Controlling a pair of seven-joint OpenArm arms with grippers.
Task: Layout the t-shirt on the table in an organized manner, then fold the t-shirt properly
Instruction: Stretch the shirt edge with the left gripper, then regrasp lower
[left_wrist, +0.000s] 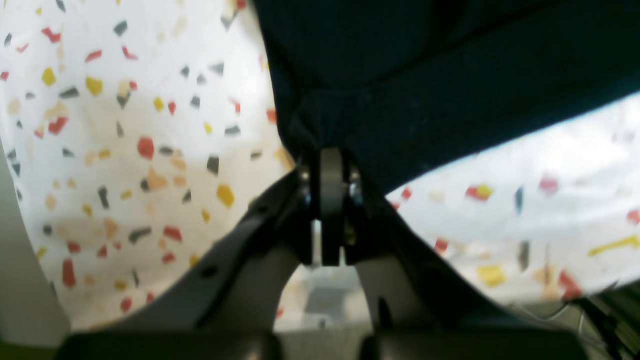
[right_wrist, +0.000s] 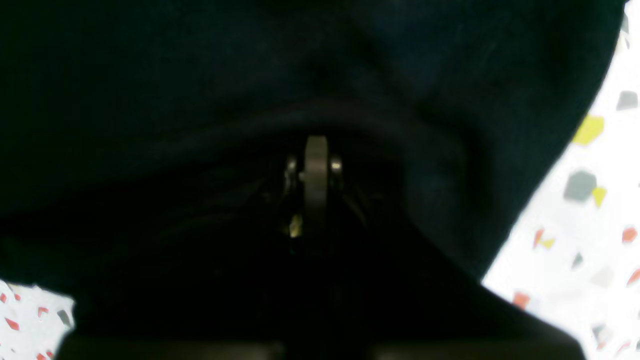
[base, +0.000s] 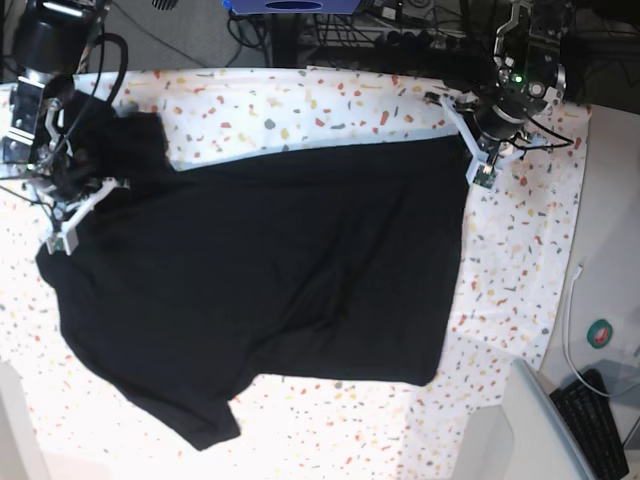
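With both end effectors, left (left_wrist: 330, 165) and right (right_wrist: 316, 165), clamped on corners of the t-shirt (base: 270, 270), it lies mostly spread across the middle of the bench (base: 520, 260), its upper left still rumpled and every fold yet undone.

Grey floor (base: 190, 35), tangled cables (base: 340, 40), a keyboard (base: 590, 420) at the corner.

No readable text, label, brand or number anywhere I can see. There's a small round teal sticker (base: 601, 333) on the grey surface well off from the left gripper (base: 470, 142), but its marking is too small to make out. Both wrist views are free of text.
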